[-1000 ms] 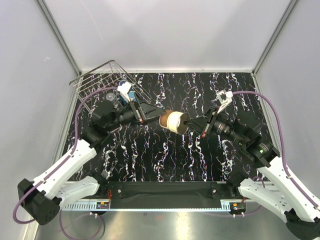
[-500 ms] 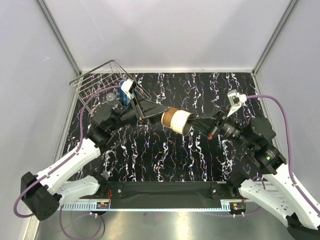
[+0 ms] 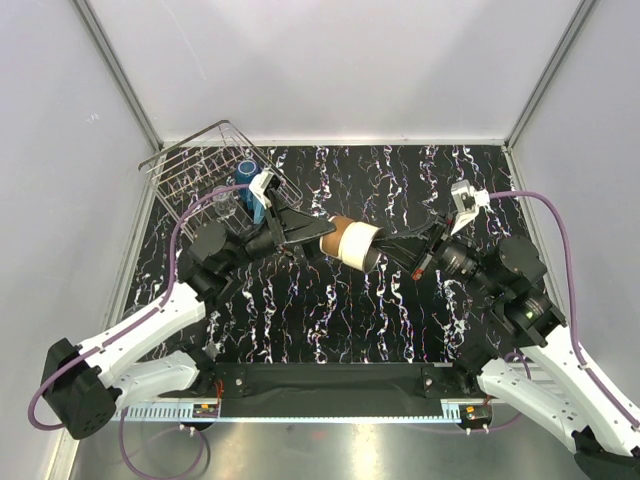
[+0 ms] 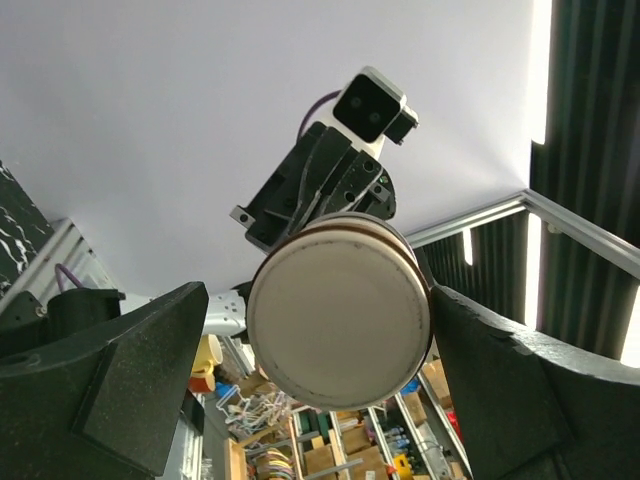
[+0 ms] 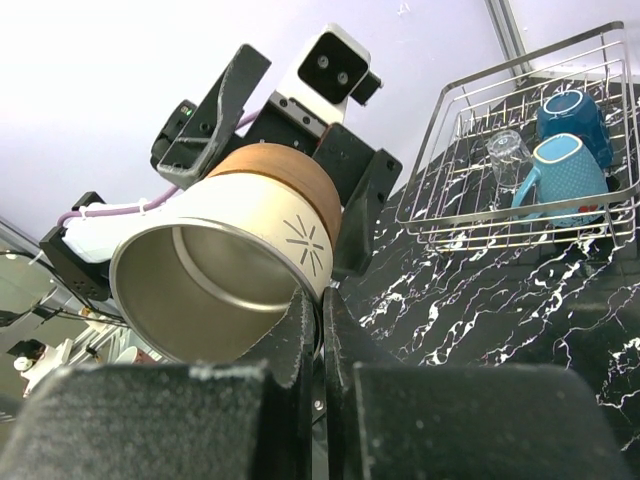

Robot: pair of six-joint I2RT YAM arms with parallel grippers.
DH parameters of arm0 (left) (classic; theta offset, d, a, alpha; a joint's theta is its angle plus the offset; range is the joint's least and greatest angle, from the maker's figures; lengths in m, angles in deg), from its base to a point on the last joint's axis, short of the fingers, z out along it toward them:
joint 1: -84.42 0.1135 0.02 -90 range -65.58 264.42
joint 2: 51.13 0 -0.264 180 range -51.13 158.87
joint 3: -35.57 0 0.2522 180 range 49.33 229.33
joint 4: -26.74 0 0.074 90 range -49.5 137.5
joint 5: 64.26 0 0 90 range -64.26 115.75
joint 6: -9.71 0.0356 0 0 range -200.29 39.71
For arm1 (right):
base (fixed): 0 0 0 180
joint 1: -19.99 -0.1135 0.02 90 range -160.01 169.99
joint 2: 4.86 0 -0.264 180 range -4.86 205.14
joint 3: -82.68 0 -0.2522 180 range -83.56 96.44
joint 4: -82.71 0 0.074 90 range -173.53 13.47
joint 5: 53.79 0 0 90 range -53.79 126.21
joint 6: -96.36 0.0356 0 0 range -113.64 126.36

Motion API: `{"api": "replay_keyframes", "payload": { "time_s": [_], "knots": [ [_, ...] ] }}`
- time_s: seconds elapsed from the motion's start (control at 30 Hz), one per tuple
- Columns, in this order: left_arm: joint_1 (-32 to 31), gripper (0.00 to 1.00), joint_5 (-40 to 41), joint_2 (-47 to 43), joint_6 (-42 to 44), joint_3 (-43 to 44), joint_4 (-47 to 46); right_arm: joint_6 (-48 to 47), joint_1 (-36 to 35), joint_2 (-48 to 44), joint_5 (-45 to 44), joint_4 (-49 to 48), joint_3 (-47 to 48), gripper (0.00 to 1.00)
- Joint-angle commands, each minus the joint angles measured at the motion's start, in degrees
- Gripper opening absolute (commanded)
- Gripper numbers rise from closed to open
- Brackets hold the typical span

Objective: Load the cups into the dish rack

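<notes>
The beige-silvery cup (image 3: 350, 241) lies on its side in mid-air over the table's middle, brown base toward the left arm. My right gripper (image 3: 380, 249) is shut on its rim, one finger inside and one outside (image 5: 320, 305). My left gripper (image 3: 318, 233) is open, its fingers flanking the cup's base (image 4: 338, 322) with a gap on one side. The dish rack (image 3: 190, 165) stands at the far left. It holds the dark blue cup (image 5: 568, 112), the light blue cup (image 5: 560, 172) and the clear glass cup (image 5: 508, 155).
The black marbled table (image 3: 330, 320) is walled by white panels on three sides. The rack's flared wire side (image 5: 500, 225) faces the two grippers. Both arm bases sit at the near edge.
My left gripper has moved right, up to the cup's base, and now flanks it. My right arm has shifted a little and the cup has tilted slightly with it.
</notes>
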Motion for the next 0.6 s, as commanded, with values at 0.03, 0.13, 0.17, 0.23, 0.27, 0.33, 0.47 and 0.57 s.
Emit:
{"api": "replay_keyframes", "payload": {
  "time_s": [0.03,0.13,0.17,0.23,0.27,0.33,0.47,0.57],
  "knots": [
    [-0.53,0.99,-1.30,-1.11,-3.58,-1.85,-8.45,0.63,0.25,0.28,-0.35,-6.43,-0.33,0.00],
    [-0.53,0.99,-1.21,-1.46,-2.53,-1.41,-7.23,0.63,0.25,0.45,-0.36,-6.34,-0.95,0.00],
    [-0.53,0.99,-1.21,-1.63,-2.35,-1.32,-6.97,0.54,0.25,0.45,-0.18,-6.26,-1.12,0.00],
    [-0.53,0.99,-1.04,-1.72,-2.26,-1.15,-6.61,0.54,0.16,0.45,-0.27,-5.91,-1.56,0.00],
    [-0.53,0.99,-0.95,-1.64,-2.26,-0.97,-6.61,0.72,0.25,0.28,-0.44,-5.82,-1.74,0.00],
    [-0.53,0.99,-1.04,-1.46,-2.35,-0.71,-5.92,0.72,0.16,0.10,-1.06,-5.99,-2.26,0.00],
    [-0.53,0.98,-1.21,-1.64,-2.35,-0.18,-4.86,0.63,0.25,0.19,-1.58,-6.17,-2.62,0.00],
    [-0.53,0.93,-1.30,-1.90,-2.35,-0.18,-4.85,0.63,0.16,0.54,-1.67,-6.08,-2.79,0.00]
  ]
}}
